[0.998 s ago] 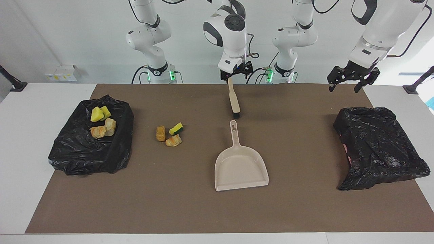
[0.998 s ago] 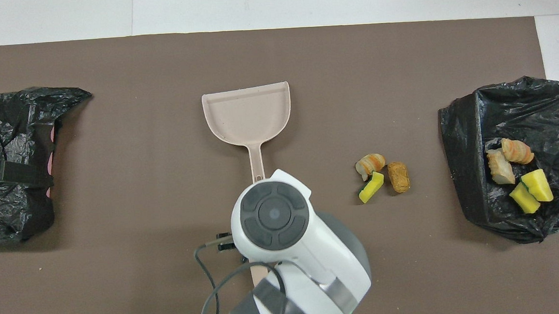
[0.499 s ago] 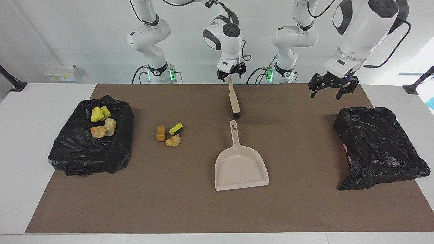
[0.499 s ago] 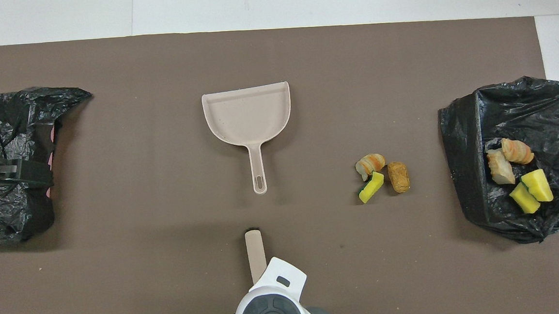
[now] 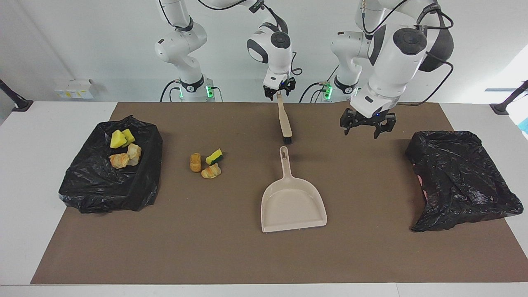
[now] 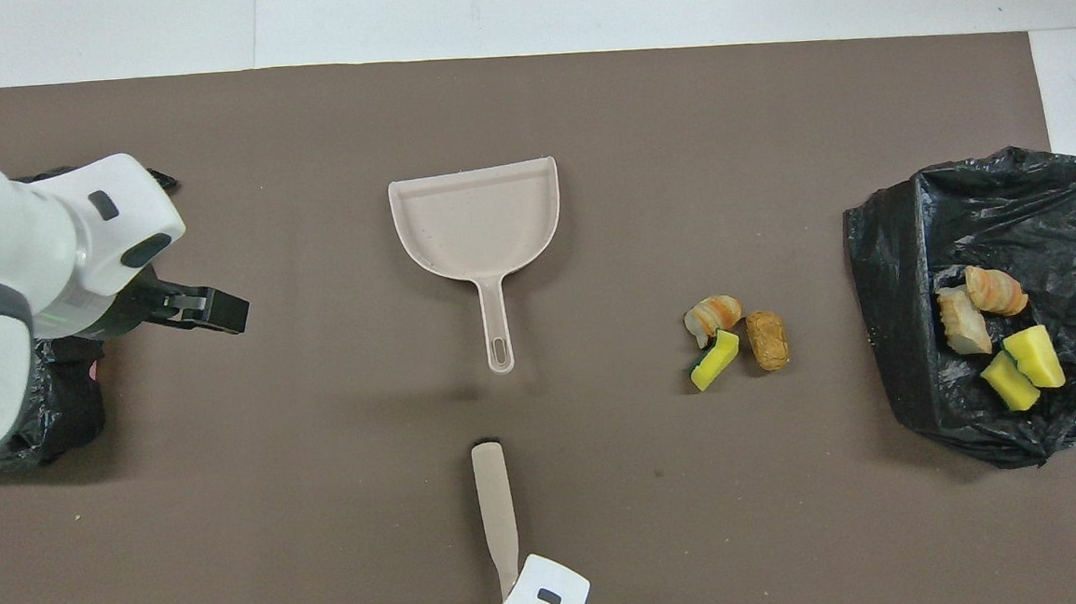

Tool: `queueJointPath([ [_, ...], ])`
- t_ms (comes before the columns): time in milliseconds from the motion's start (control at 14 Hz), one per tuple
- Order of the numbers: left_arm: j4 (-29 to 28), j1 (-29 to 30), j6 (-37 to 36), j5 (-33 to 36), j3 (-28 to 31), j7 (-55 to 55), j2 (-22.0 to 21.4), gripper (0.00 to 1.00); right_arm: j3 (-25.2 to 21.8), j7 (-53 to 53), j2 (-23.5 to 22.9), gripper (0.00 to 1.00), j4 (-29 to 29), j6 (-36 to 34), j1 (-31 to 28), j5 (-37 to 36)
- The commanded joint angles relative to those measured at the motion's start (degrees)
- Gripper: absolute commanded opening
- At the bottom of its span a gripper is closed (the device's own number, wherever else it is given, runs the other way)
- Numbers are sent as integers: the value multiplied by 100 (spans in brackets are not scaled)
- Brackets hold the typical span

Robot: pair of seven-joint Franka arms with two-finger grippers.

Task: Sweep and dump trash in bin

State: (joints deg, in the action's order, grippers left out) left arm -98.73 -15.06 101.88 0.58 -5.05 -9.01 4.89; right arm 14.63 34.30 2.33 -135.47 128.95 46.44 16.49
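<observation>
Trash (image 5: pixel 205 164) lies on brown mat (image 5: pixel 231 255); left claw (image 5: pixel 363 128) wide, right claw (image 5: pixel 279 93) closing on brush (image 5: pixel 284 123).

Three trash pieces (image 5: pixel 205 163) on mat, four in black bag (image 5: pixel 142 181)

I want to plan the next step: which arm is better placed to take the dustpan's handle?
Left. The left pincer is open and empty, over the mat near the handle of the dustpan. The right pincer is at the handle end of the brush, so it seems occupied.
</observation>
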Motion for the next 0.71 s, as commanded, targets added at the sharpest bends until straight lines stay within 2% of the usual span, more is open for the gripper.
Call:
queueJointPath([
  [0,-32,-383,358,109,74,-678,283,100,-22,-99,-39,0,-102,384,6,135],
  [357,135,-1024,895,144,74,-1681,1021,100,-48,-169,-66,0,21,298,-56,30],
  [499,266,-1306,921,153,83,-2042,1223,100,-83,-178,13,0,169,-122,-82,21],
  [642,416,-1569,957,197,83,-2497,1417,100,-84,-169,459,0,179,-675,-301,-136],
])
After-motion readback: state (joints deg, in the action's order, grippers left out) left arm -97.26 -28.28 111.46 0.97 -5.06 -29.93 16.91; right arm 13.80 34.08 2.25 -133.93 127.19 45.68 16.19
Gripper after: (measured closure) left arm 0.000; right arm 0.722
